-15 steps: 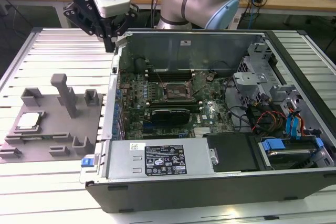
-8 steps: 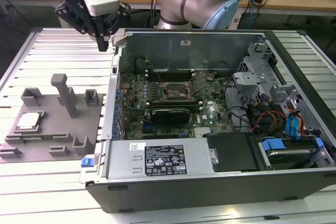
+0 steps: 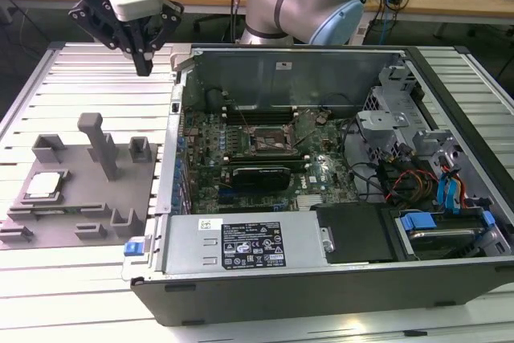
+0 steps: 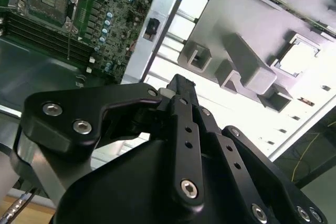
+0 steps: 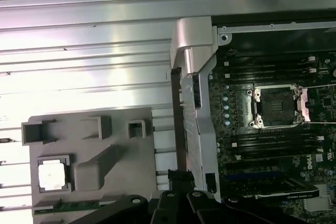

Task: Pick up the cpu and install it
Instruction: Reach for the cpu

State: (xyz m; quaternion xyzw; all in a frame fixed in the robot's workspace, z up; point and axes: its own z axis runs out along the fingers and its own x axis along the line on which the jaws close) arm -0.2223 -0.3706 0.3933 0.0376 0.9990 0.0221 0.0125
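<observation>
1. Pincer (image 3: 144, 66) hangs high over the slatted metal desk (image 3: 88, 295), its black fingers drawn together to a narrow point with nothing between them; in the second wrist view (image 4: 181, 85) the fingers also look closed and empty.
2. Well below the pincer, and toward the exterior view's left of it, the cpu (image 3: 44, 185) lies flat in a square seat of the grey fixture (image 3: 88, 202), silvery top upward. It is well apart from the fingers and not touched.
3. Both wrist views show the cpu in that same seat ( (image 5: 52, 174), (image 4: 296, 56)).
4. Between the pincer and the cpu, a tall grey post (image 3: 100, 146) stands upright on the fixture.
5. Toward the exterior view's right of the pincer, the open computer case (image 3: 289, 78) lies on the desk; its near corner is just beside the pincer's tips in that view.
6. Inside the case, lower than the pincer and farther to that right, the motherboard socket (image 3: 269, 140) sits with its frame open and no chip in it, as the first wrist view (image 5: 277, 106) also shows.
</observation>
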